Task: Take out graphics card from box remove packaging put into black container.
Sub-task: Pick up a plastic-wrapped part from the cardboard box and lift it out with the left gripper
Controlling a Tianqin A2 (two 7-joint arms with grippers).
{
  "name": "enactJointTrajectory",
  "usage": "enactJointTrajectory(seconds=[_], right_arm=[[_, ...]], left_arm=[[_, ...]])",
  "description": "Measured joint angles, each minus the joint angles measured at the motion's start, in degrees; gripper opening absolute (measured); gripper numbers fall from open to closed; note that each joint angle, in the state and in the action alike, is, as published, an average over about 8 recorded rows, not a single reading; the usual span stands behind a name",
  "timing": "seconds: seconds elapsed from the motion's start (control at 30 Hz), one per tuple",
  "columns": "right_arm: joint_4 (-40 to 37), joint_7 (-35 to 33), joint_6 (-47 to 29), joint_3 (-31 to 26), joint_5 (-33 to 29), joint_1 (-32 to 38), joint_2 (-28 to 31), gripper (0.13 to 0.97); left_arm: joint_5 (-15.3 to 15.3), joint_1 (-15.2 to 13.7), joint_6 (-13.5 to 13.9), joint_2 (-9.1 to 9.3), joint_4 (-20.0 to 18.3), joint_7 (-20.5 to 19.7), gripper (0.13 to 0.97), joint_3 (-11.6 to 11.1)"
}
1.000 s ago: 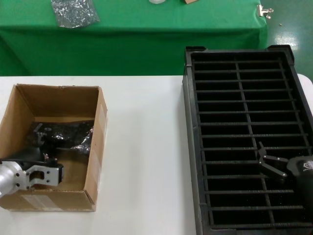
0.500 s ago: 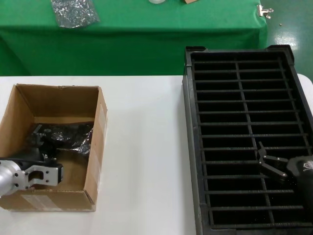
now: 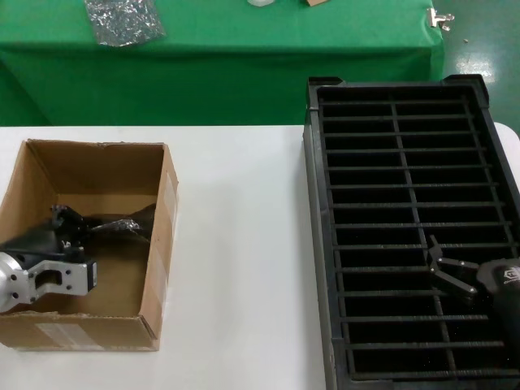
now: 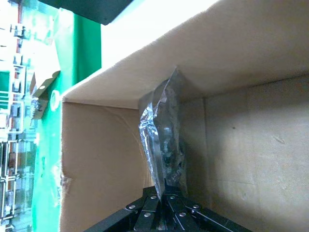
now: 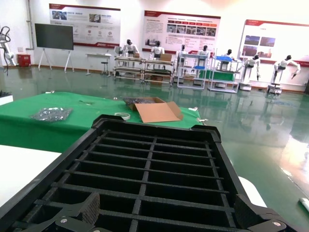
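Note:
The brown cardboard box stands on the left of the white table. My left gripper reaches into it and is shut on one end of the shiny grey packaging bag. The left wrist view shows the bag held edge-on in the shut gripper, between the box walls. The graphics card does not show apart from the bag. My right gripper hangs open and empty over the black container. In the right wrist view its fingers stand wide apart above the container's ribs.
A green-covered table stands behind the white table, with a smaller silver bag on it. An opened cardboard piece lies there too. The white table's strip between box and container is bare.
My left gripper has pulled back and up a little in the box with the bag, which has turned from lying flat to edge-on. The right arm has not moved.

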Motion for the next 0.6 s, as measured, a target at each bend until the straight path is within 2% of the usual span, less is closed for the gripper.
enactJointTrajectory(seconds=[0.3,0.6], right_arm=[[0.0,0.0,0.0,0.0,0.0,0.0,0.0,0.966],[0.0,0.0,0.0,0.0,0.0,0.0,0.0,0.966]], left_arm=[[3.5,2.0,1.3,-1.6,-6.7,-4.7,0.14,-3.1],[7.5,7.3,2.1,-3.41,-19.1,-9.4,0.14,-9.7]])
